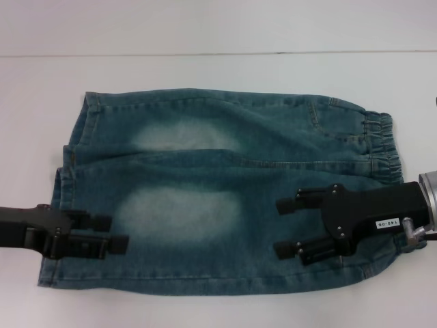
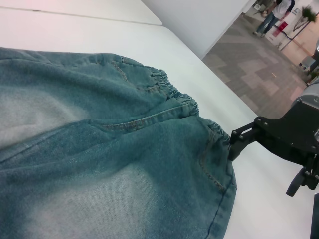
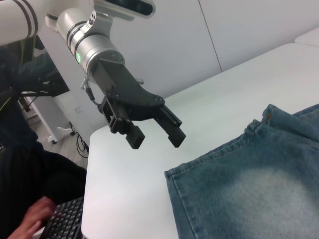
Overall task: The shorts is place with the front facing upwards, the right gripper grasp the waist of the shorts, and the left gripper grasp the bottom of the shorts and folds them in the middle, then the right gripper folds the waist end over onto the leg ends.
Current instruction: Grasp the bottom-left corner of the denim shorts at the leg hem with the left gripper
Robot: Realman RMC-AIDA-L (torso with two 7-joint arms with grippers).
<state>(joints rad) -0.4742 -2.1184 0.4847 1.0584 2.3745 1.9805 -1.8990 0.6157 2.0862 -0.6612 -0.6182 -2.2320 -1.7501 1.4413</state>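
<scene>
Blue denim shorts (image 1: 205, 205) lie flat on the white table (image 1: 205, 75). Their elastic waist (image 1: 382, 147) is at the right and their leg ends (image 1: 58, 198) at the left. My left gripper (image 1: 113, 232) hovers open over the near leg's hem, with nothing between its fingers. My right gripper (image 1: 282, 227) stands open over the near part of the waist end, fingers pointing toward the legs. The right wrist view shows the left gripper (image 3: 155, 138) open just off the hem corner of the shorts (image 3: 249, 194). In the left wrist view the shorts (image 2: 114, 149) fill the left and lower part of the frame.
The white tabletop runs on below the shorts. Beyond the table's right side there is open floor (image 2: 259, 74) with people far off. A person's hand (image 3: 30, 219) rests by a keyboard (image 3: 65, 224) past the table's left end.
</scene>
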